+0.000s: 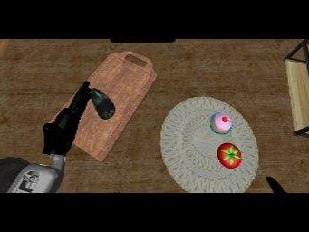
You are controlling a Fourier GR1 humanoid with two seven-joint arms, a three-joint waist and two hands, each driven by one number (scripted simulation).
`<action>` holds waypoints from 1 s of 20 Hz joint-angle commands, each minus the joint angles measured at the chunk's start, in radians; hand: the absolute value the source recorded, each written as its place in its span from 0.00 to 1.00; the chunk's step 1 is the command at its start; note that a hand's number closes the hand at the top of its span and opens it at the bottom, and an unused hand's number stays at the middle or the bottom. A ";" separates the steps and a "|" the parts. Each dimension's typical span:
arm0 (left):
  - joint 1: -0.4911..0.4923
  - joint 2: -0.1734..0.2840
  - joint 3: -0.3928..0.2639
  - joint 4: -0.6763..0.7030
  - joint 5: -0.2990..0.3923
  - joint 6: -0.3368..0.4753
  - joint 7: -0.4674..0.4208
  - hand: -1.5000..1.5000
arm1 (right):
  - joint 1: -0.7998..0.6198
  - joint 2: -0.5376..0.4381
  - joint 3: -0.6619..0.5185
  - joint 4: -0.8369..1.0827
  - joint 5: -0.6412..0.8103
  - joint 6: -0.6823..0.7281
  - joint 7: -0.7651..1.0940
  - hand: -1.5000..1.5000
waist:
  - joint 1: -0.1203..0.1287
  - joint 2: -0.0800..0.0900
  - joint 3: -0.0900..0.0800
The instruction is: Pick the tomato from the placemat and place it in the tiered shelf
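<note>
Pre-grasp: tomato (pixel 229 155) untouched on placemat (pixel 187 149); right hand (pixel 274 185) fingers unreadable, left hand (pixel 76 113) straight. Next: reach tomato.

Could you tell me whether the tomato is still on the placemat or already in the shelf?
On the placemat: the tomato lies beside the cupcake, apart from the shelf.
</note>
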 commanded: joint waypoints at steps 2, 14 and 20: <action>0.005 -0.021 -0.008 0.029 -0.006 -0.012 -0.022 0.50 | 0.071 -0.112 0.112 -0.145 0.212 0.012 0.301 0.00 | 0.023 0.007 -0.003; -0.046 -0.027 -0.015 0.007 -0.021 -0.016 0.027 0.50 | 0.124 -0.385 0.130 -0.414 0.508 0.441 0.980 0.00 | 0.056 0.016 -0.008; -0.069 -0.035 -0.023 0.001 -0.040 -0.014 0.047 0.50 | -0.092 -0.385 0.206 -0.494 0.621 0.633 1.353 0.00 | 0.058 0.010 -0.004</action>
